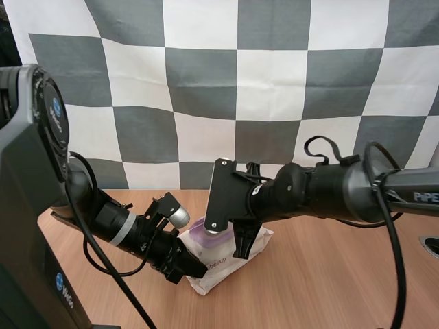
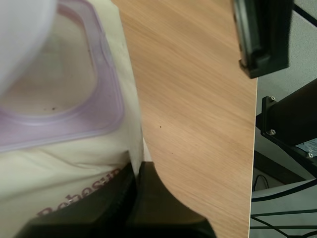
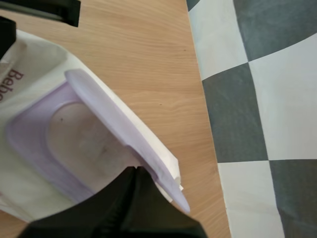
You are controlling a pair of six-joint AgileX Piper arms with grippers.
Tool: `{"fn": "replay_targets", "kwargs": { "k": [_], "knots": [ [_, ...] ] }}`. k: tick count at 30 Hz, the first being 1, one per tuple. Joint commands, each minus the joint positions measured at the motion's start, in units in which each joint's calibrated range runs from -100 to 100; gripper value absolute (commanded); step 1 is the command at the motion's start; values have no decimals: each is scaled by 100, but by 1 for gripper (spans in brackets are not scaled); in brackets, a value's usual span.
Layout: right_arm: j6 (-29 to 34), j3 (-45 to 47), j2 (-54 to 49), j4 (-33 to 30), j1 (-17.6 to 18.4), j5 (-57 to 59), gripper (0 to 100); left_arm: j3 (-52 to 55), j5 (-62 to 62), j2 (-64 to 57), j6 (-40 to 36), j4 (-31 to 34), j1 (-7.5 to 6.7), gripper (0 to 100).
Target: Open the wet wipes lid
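Light wood-grain bench (image 1: 329, 274) carries one item, a soft white wet wipes pack (image 1: 223, 264) with purple lettering, lying near the middle of the bench and set back from its far edge. Left jaws are closed on the near end of the pack, the thin sealed edge of the wrapper pinched between them just beside the lettering. Right jaws reach down from the opposite side and sit closed, almost together, on the free lip of the lilac plastic lid (image 3: 114, 119). The lid stands lifted clear of the lilac frame (image 2: 111, 99) around the dispensing opening, which is exposed, so the task is judged well advanced but not finished, since the flap is not laid right back. To do this step well, the left jaws should pin the pack flat to the bench while the right jaws carry the lip round in an arc about the hinge, not straight up, which would drag or lift the soft pack. The hold on the lip looks narrow and could slip if hurried. The pack thus lies between the two sets of jaws, touching both, the left at its end seam and the right at its lid.
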Motion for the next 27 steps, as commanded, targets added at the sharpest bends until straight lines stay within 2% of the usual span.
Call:
{"fn": "replay_targets", "kwargs": {
  "k": [1, 17, 27],
  "knots": [
    [-5, -246, 346, 18, 4, -245, 0, 2, 0, -3, 4, -7, 0, 0],
    [-5, -1345, 1448, 61, 4, -312, 0, 2, 0, -3, 36, 4, 0, 0],
    [-5, -1727, 2067, 61, 4, -473, 0, 2, 0, -3, 36, 30, 0, 0]
  ]
}}
